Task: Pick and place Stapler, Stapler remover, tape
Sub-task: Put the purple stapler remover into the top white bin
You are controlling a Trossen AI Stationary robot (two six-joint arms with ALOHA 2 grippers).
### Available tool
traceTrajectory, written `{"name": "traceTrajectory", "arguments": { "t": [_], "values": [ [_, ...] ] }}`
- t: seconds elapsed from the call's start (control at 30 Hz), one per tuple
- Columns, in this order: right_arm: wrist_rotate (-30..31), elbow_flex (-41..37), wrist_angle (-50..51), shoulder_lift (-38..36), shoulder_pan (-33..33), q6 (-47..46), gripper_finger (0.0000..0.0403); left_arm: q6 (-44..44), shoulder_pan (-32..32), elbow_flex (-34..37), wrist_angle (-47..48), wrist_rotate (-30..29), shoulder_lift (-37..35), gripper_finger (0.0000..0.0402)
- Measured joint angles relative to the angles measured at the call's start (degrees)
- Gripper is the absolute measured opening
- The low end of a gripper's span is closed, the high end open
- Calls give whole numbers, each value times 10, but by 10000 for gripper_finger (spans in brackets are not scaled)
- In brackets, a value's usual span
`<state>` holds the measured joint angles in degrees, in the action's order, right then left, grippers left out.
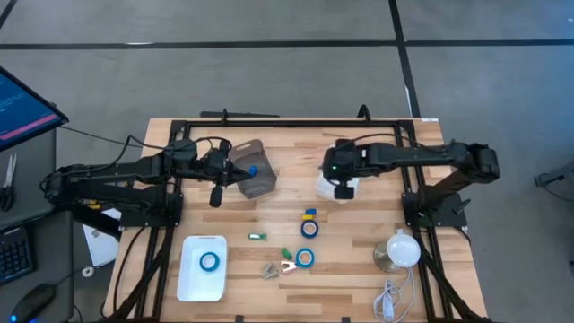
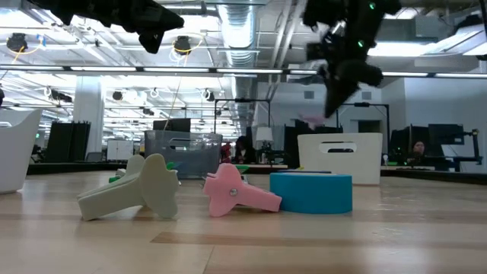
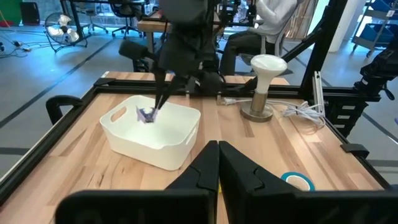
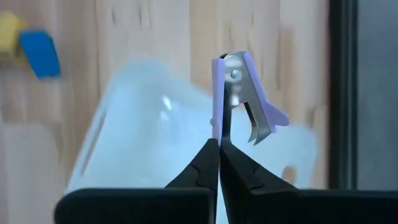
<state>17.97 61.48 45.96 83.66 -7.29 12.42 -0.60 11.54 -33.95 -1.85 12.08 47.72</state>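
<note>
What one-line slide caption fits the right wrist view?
Right gripper pinches a purple staple remover above a white bin.

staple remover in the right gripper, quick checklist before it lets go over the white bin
1. Grip: right gripper is shut on the purple staple remover, pinched at one end with its metal claws showing. ok
2. Position: in the left wrist view the remover hangs over the open white bin; the right wrist view shows the bin under it. ok
3. Drop height: how far the remover hangs above the bin floor. cannot tell
4. Bin contents: nothing already lies where the remover would land. ok
5. Left gripper is shut, empty, and well away, near the grey bin. ok
</note>
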Motion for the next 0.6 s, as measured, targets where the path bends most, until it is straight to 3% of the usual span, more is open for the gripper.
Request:
{"name": "traceTrajectory", "arguments": {
  "t": [0.3,0.6],
  "values": [
    [-38,-93,-58,42,-44,-15,0,0,0,0,-1,0,0,2],
    [-88,-92,-89,129,-60,3,0,0,0,0,0,0,0,2]
  ]
}}
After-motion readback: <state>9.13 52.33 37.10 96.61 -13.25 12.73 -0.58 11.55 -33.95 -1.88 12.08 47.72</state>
